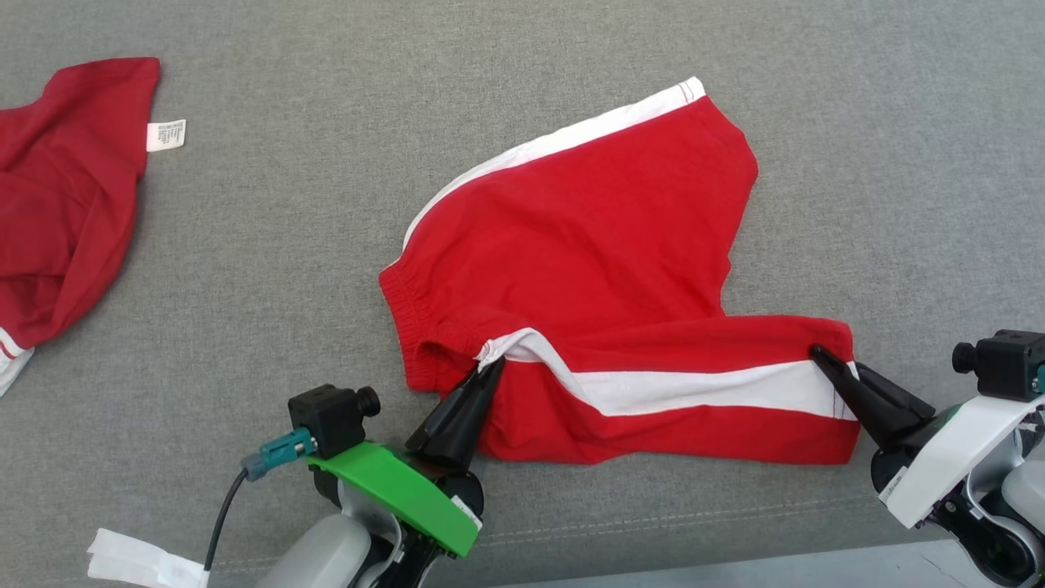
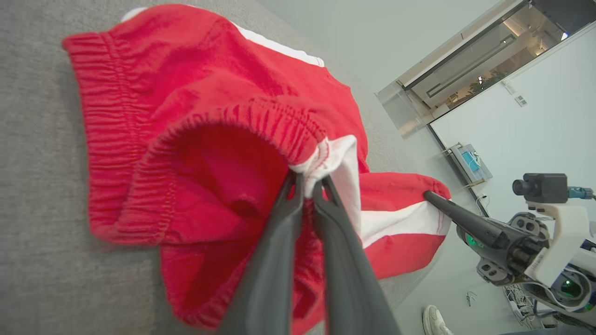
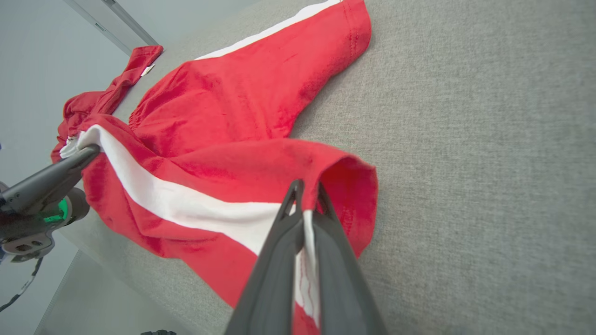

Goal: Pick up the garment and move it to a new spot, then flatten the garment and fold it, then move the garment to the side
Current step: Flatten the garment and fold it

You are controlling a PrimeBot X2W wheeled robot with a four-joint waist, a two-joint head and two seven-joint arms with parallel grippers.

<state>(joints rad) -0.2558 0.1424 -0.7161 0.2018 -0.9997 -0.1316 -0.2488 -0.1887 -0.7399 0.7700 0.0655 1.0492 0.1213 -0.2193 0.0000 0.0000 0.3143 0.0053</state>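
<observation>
Shorts [image 1: 604, 245] on grey fabric [image 1: 326, 204]: left fingers [image 1: 467, 402] pinch waistband, right fingers [image 1: 853, 392] pinch leg hem; second red garment [image 1: 65, 204] well apart leftward.

A second red garment [image 1: 57, 196] runs off the head view's left edge, its white tag [image 1: 166, 135] too small to read. In the left wrist view, the near hem of the shorts [image 2: 195, 139] is blurred, and what may be a shoe [image 2: 435, 321] is cropped at the bottom.

Readable text: none.
Care tag [image 1: 166, 135]: white, on the dark red cloth [image 1: 65, 196], upper left of the frame; print too small to read.
</observation>
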